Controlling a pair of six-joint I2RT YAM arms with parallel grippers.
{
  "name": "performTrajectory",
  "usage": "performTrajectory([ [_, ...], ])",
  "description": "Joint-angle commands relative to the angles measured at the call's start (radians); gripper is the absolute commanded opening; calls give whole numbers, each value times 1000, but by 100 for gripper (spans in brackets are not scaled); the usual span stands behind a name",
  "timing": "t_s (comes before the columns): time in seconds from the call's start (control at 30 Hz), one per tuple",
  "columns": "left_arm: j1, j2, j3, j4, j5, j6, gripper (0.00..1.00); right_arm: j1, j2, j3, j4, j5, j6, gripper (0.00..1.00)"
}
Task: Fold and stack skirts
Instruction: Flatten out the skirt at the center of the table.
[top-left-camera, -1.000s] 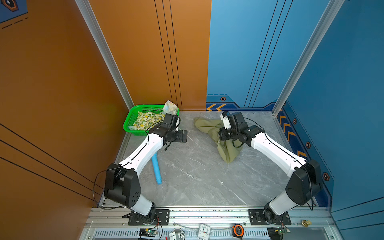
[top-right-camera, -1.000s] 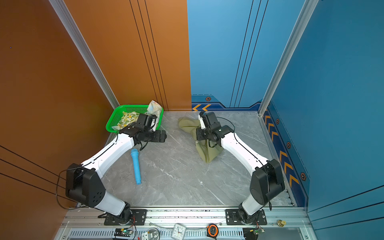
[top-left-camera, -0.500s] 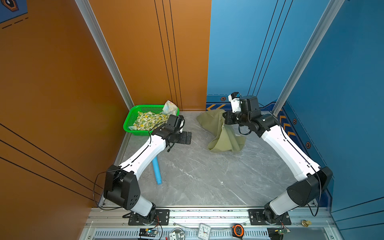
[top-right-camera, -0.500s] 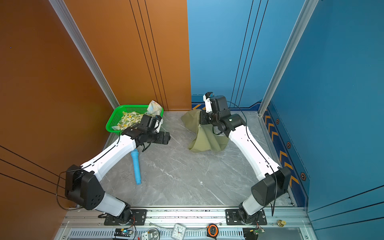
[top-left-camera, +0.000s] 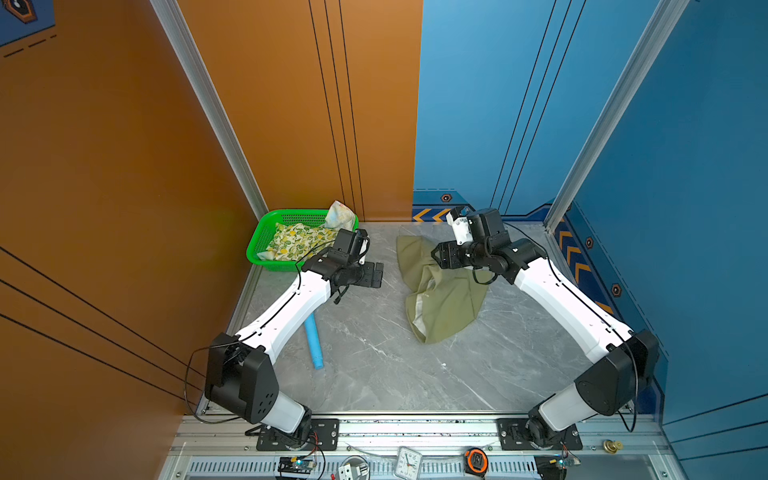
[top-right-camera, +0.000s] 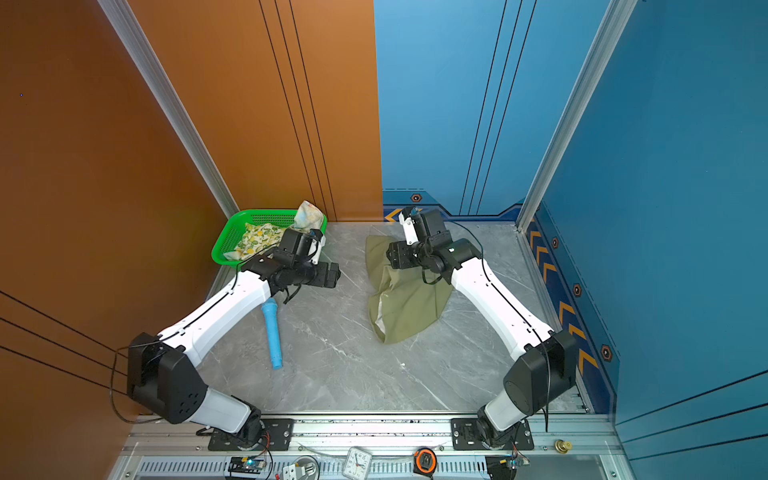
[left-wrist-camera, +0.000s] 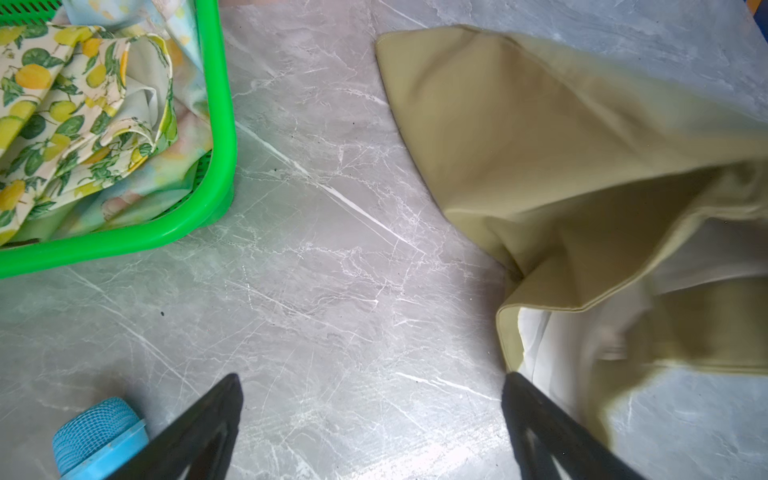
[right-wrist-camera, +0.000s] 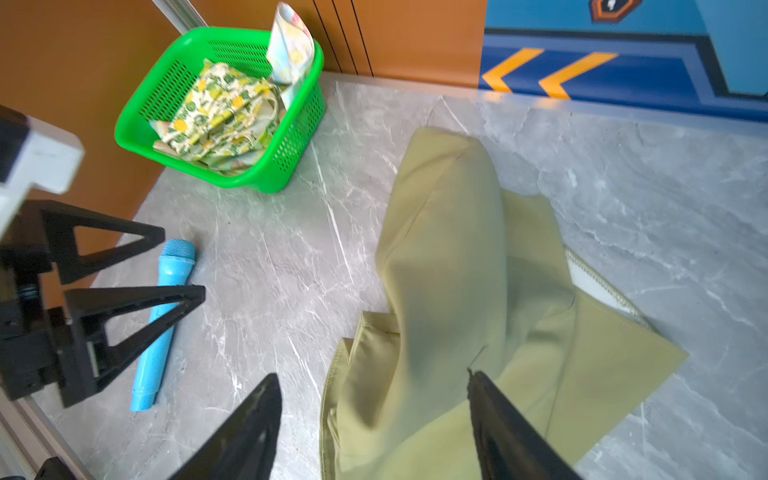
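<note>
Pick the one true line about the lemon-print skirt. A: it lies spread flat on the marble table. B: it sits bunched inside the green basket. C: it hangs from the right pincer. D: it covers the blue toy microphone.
B: in a top view the lemon-print skirt lies crumpled within the walls of the green basket.
</note>
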Motion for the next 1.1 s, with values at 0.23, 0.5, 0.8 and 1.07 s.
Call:
performTrajectory([
  [0.23,-115,52,-15,13,-116,107,98,115,-205,-299,-42,305,144,73],
  [0.5,-53,60,-6,11,-91,41,98,335,-203,-480,-3,348,266,69],
  [0.8,7,54,-1,11,-85,18,98,496,16,-440,42,383,323,66],
  [1.07,14,46,-5,11,-86,15,98,506,171,-399,74,408,317,61],
])
